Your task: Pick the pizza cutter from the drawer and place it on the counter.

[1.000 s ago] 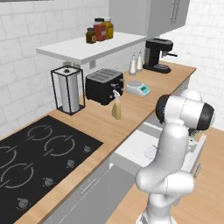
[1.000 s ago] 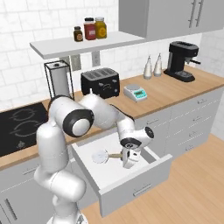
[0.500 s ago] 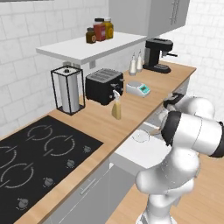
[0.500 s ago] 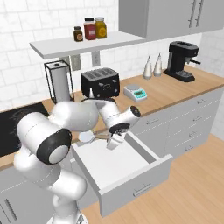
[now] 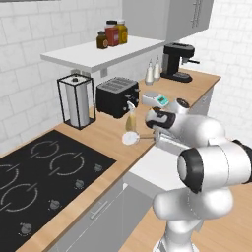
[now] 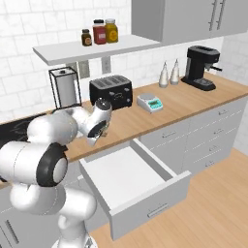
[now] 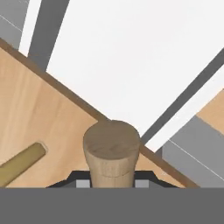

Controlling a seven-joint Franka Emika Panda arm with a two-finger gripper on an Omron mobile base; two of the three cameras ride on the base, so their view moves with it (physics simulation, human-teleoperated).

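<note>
The pizza cutter (image 5: 131, 139) shows its round white wheel low over the counter (image 5: 106, 135), near the front edge. Its light wooden handle runs right into my gripper (image 5: 156, 138), which is shut on it. In the hand view the handle's round end (image 7: 111, 148) sits between my fingers, with the counter (image 7: 39, 113) on the left and the white inside of the drawer (image 7: 144, 57) beyond the edge. The drawer (image 6: 128, 177) stands pulled open below the counter, with its grey front (image 6: 155, 206) toward the room. My gripper (image 6: 93, 139) hangs over the counter edge at the drawer's left.
Close behind the cutter wheel stands a small tan bottle (image 5: 130, 117). A black toaster (image 5: 116, 96), a paper towel holder (image 5: 77, 101), a scale (image 5: 156, 99) and a coffee machine (image 5: 176, 61) line the back. The black cooktop (image 5: 44, 172) lies to the left.
The arm has risen out of the drawer and swung left, carrying the pizza cutter over the counter edge. The drawer has stayed open.
</note>
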